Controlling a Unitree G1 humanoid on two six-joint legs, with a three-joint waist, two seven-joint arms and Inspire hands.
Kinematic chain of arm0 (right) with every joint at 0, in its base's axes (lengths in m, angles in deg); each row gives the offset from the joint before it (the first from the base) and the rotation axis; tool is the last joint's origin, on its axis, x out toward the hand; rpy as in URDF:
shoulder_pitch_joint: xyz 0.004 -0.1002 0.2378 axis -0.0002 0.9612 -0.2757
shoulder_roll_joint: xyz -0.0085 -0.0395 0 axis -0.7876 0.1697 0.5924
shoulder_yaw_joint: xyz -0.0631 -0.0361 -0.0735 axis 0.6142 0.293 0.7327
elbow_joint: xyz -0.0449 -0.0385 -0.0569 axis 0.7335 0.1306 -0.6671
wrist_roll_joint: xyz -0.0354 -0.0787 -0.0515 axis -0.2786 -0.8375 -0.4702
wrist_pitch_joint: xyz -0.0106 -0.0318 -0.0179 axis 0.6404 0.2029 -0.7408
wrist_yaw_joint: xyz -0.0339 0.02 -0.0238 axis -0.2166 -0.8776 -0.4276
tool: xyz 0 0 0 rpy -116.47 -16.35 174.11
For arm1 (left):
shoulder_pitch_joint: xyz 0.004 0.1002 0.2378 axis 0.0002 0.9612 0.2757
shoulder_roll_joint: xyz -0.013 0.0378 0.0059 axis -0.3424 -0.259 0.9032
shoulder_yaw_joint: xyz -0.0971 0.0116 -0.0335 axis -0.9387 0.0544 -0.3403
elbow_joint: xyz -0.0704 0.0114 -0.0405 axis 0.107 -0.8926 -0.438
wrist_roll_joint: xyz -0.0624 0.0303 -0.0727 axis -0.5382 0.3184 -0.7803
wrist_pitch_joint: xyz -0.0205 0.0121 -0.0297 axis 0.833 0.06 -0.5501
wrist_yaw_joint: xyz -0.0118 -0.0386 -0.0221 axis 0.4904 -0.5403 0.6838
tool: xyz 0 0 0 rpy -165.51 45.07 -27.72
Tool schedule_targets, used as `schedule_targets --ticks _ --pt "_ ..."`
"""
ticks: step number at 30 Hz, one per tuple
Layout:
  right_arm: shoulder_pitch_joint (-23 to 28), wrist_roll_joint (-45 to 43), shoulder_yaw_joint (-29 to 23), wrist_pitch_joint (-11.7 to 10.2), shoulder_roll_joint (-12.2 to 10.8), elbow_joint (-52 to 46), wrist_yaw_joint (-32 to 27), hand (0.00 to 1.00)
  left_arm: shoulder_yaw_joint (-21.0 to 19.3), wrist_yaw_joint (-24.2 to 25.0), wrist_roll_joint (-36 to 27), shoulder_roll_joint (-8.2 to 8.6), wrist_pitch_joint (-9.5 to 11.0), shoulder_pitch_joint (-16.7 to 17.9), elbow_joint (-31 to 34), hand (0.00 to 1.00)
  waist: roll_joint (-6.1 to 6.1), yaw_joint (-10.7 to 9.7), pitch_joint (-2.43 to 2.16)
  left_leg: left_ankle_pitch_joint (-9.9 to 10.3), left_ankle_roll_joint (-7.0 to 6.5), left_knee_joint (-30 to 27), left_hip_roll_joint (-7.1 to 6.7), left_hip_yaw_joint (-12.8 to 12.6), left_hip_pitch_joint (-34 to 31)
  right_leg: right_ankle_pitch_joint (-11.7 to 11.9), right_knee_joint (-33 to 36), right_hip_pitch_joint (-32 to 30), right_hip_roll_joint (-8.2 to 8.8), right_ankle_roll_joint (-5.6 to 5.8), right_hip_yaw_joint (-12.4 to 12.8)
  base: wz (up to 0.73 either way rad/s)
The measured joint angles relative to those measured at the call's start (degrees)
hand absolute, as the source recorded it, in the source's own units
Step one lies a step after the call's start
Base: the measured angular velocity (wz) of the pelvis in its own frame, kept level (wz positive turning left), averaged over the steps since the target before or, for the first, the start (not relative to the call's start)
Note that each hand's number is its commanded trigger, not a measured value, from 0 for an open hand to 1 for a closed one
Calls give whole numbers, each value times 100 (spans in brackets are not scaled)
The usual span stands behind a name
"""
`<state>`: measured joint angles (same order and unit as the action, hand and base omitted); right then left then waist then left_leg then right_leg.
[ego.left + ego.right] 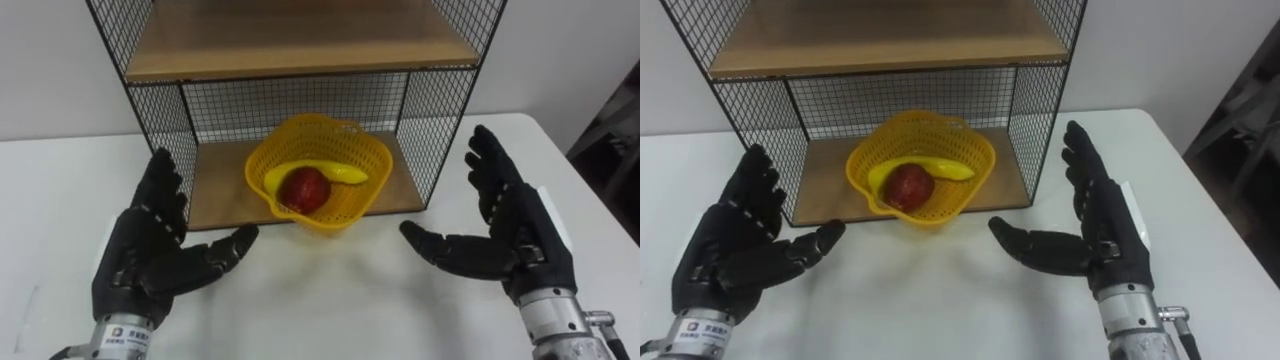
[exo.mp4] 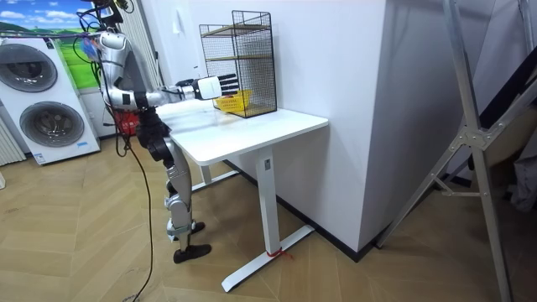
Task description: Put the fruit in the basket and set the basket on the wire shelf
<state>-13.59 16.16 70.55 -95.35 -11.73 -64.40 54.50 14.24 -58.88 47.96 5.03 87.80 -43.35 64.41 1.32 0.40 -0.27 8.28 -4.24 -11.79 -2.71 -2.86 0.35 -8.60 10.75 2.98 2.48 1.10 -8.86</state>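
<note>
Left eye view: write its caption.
Fruit basket on the wire shelf; left hand and right hand open, clear of it.

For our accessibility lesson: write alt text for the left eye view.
A yellow basket holding a red fruit and a banana sits on the bottom board of the wire shelf. The left robot hand and right robot hand hover open either side, over a white table.

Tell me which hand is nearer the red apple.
Left, by a little. The left hand, open, is front-left of the red apple, which sits left in the yellow basket; the right hand, open, is front-right.
</note>
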Motion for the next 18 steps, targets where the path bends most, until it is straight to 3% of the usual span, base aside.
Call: schedule_targets --ticks 7,9,14,18 --pt "395 -213 -92 -343 3 -181 -737 0 -109 -416 199 26 192 56 21 0 -93 145 10 -4 6 9 -7 16 7 -2 2 5 -9 7 54 1" --pt "465 -219 -162 -404 1 -182 -939 0 -269 -658 272 59 269 122 167 0 -96 171 4 -7 11 10 -4 24 17 -3 2 15 -14 5 44 0" --pt "494 -161 -422 -653 38 -181 -1789 0 -872 -1582 429 110 800 257 657 0 -109 244 22 -15 20 14 -11 64 29 -9 -2 30 -5 -2 -47 4" --pt "470 -161 -750 -735 48 -181 -2328 0 -1230 -2059 411 114 861 257 678 0 -81 324 22 -30 31 29 -26 126 27 -23 -5 31 0 -4 -84 7"
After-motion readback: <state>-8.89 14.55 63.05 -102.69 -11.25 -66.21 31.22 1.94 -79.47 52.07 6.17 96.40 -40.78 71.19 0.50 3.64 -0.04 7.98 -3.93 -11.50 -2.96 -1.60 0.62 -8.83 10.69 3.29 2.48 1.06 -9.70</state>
